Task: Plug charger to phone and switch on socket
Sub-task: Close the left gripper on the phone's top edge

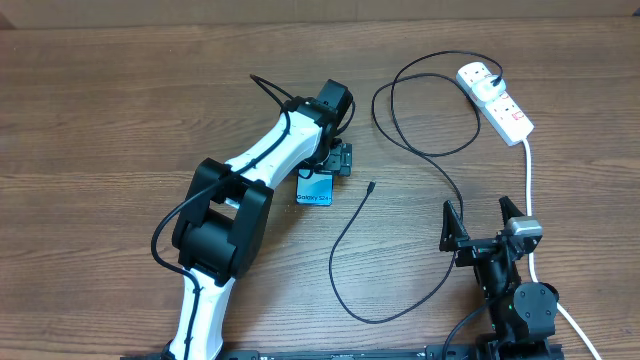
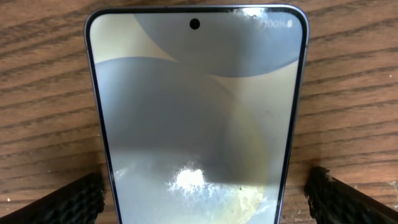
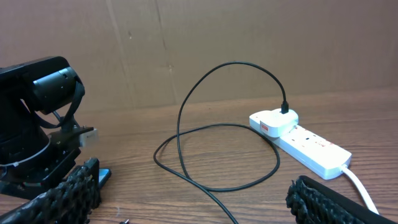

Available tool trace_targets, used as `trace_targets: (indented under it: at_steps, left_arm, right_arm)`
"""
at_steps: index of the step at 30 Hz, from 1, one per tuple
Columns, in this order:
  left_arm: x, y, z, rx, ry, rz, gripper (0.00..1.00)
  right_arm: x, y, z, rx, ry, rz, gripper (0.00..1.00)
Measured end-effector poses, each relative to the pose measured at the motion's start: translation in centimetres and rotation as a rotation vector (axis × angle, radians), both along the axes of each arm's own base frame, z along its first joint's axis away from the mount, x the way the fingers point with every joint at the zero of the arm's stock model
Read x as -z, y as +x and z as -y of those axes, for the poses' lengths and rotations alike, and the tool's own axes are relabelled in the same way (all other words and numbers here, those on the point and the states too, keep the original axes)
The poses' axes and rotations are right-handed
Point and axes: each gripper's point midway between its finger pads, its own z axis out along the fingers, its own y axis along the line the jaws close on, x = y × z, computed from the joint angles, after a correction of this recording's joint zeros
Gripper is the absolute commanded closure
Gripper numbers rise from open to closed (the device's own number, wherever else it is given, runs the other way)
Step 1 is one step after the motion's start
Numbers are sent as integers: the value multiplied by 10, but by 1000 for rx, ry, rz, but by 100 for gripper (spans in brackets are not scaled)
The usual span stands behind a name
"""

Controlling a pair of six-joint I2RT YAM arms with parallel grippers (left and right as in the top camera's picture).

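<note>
The phone (image 1: 315, 190) lies flat on the wooden table with its light-blue screen up; it fills the left wrist view (image 2: 199, 112). My left gripper (image 1: 335, 160) is open over the phone's far end, a finger on each side (image 2: 205, 199) with small gaps to the edges. The charger (image 1: 400, 130), a thin black cable, loops from the socket (image 1: 497, 100) to its free connector (image 1: 371, 185) right of the phone. Its plug sits in the socket's far end (image 3: 273, 121). My right gripper (image 1: 485, 225) is open and empty near the front edge (image 3: 199, 199).
The socket's thick white cord (image 1: 528, 180) runs down the right side past my right arm. The cable's big loop (image 3: 211, 155) lies on the table between my right gripper and the socket (image 3: 311, 146). A cardboard wall (image 3: 249, 37) stands behind the table.
</note>
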Motion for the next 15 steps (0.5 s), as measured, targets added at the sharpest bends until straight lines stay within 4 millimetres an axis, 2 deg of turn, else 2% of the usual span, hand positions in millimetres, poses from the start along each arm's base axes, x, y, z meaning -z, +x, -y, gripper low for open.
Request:
trace_targets:
  at_steps: [15]
  left_arm:
    - [0,2,-19,-63,1,-35,0]
  right_arm:
    - [0,0,0,0,0,0,0]
